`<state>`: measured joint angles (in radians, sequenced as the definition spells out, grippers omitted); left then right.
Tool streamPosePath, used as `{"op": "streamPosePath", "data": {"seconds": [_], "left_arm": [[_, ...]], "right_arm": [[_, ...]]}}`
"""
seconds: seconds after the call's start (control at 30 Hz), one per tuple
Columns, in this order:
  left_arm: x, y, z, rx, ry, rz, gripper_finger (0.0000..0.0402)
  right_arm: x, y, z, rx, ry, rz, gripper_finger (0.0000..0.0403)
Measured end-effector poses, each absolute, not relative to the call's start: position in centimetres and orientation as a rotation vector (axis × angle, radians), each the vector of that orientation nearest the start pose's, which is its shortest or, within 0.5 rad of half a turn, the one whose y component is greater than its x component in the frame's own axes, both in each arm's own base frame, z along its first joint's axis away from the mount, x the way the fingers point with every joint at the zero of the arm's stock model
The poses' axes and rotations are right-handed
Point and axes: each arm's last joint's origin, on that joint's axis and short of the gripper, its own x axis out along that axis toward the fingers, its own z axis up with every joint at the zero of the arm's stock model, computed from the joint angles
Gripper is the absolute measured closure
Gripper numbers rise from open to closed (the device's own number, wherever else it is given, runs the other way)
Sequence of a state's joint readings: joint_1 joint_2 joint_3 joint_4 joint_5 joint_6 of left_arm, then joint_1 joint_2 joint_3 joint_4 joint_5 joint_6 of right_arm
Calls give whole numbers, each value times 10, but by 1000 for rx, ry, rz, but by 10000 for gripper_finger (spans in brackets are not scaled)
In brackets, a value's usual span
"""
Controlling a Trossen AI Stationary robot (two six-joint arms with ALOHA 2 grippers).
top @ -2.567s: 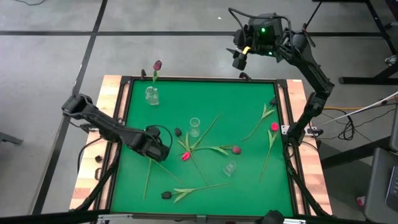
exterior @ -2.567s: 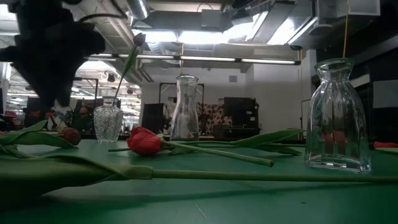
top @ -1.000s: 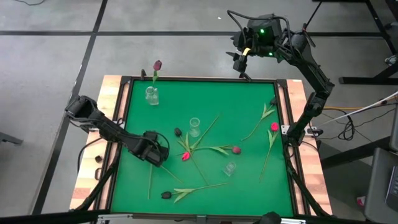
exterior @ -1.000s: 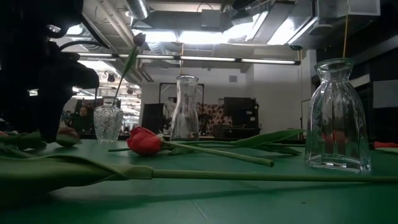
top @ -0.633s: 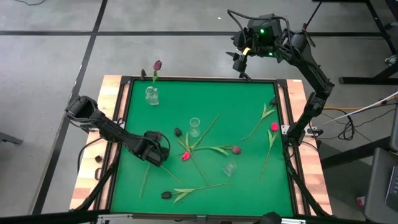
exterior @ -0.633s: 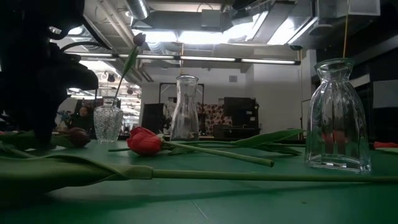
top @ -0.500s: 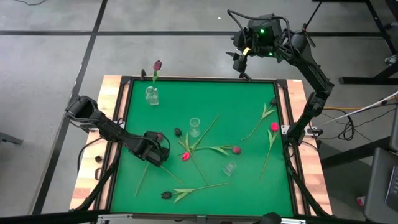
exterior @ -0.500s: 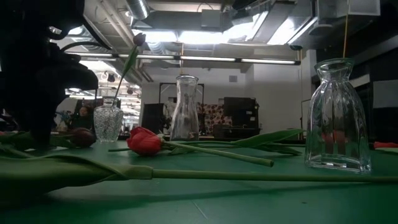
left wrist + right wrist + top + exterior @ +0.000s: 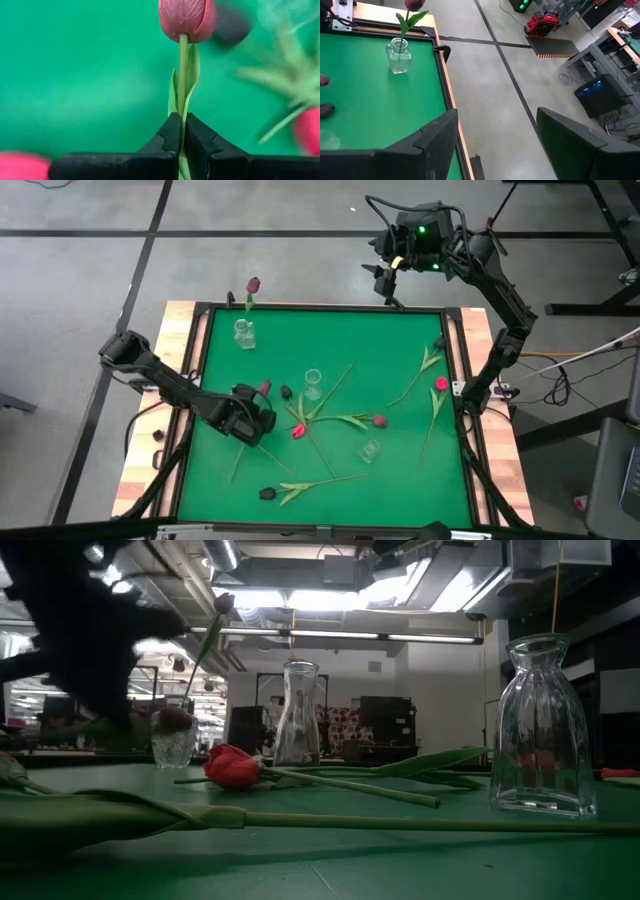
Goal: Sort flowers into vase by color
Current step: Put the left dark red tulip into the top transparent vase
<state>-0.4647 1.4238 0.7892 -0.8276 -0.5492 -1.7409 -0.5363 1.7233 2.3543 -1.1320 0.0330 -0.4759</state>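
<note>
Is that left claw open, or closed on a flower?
Closed: the left gripper has its fingers pinched on the pink tulip's stem.

Left end effector (image 9: 258,412): over the desk's (image 9: 400,340) left half, stem of a tulip (image 9: 264,388) between its fingers
Right end effector (image 9: 388,278): beyond the desk's far edge
Far-left vase (image 9: 244,333): one flower in it
Other flowers (image 9: 330,420): lying mid-desk and right

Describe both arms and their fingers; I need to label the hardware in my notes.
Both arms are dark, jointed tubes. The left gripper has matte black, wedge-shaped fingers on a black bar. The right gripper has broad, flat black fingers; its wrist housing shows a green light, a yellow tag and looped black cables in the high view.
</note>
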Motion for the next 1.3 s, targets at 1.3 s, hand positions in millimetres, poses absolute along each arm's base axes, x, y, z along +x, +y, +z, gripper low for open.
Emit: {"op": "streamPosePath", "data": {"seconds": [1.3], "left_arm": [[162,-15,306,-167,-132,1298,394]], "right_arm": [[241,-144,530,-371,539,-435,134]]}}
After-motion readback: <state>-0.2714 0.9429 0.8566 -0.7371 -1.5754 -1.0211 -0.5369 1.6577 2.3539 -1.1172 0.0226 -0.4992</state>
